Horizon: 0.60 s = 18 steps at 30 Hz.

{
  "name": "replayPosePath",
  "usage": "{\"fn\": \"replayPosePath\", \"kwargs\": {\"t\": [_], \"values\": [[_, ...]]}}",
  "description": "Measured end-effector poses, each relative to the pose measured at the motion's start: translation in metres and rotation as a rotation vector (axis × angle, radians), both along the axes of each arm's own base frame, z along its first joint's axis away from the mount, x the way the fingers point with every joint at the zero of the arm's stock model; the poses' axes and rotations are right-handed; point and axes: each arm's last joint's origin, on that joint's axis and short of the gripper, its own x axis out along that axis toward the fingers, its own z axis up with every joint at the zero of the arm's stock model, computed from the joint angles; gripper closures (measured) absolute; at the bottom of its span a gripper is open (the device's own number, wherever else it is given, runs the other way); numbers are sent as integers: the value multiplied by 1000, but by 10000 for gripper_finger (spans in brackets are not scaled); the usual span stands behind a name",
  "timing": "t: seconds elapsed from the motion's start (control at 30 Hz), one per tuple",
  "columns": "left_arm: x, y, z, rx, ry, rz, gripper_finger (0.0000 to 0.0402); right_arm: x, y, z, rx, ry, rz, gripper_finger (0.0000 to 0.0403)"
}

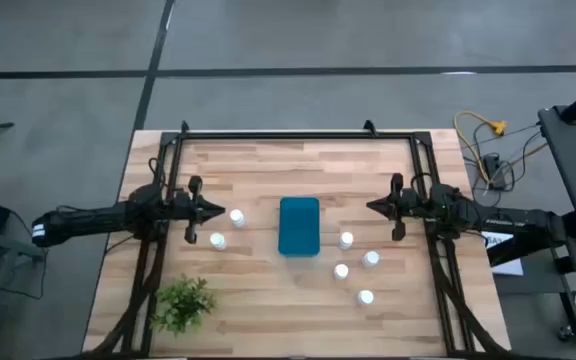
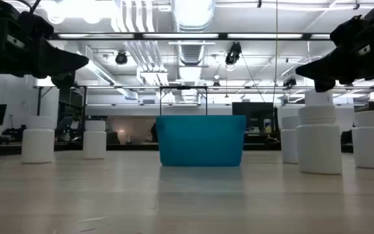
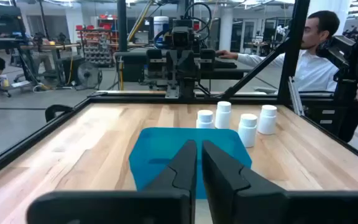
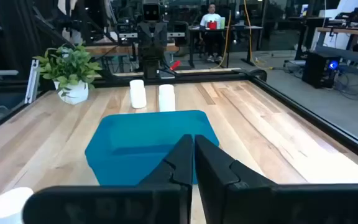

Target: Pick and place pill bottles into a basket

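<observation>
The teal-blue basket (image 1: 299,226) stands at the table's middle, resting on its base. Two white pill bottles (image 1: 236,216) (image 1: 217,240) stand upright left of it. Several more (image 1: 346,240) (image 1: 370,259) (image 1: 341,271) (image 1: 365,296) stand upright right of it. My left gripper (image 1: 220,209) hangs above the table left of the basket, shut and empty. My right gripper (image 1: 372,206) hangs above the table right of the basket, shut and empty. Both point toward the basket, which shows in the left wrist view (image 3: 166,155) and in the right wrist view (image 4: 148,146).
A small green plant (image 1: 182,303) in a white pot stands near the table's front left corner. A dark metal frame (image 1: 298,135) runs along the far edge and sides. A person (image 3: 312,53) sits beyond the table's right side. Bare wood lies along the near edge.
</observation>
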Motion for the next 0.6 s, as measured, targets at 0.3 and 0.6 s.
{"fn": "replayPosePath", "kwargs": {"t": [0.3, 0.6], "values": [[0, 0, 0, -2, -1, 0, 394, 0, 0, -1, -5, 8, -14, 394], [0, 0, 1, 0, -8, 0, 394, 0, -2, -2, -6, 23, -62, 394]]}}
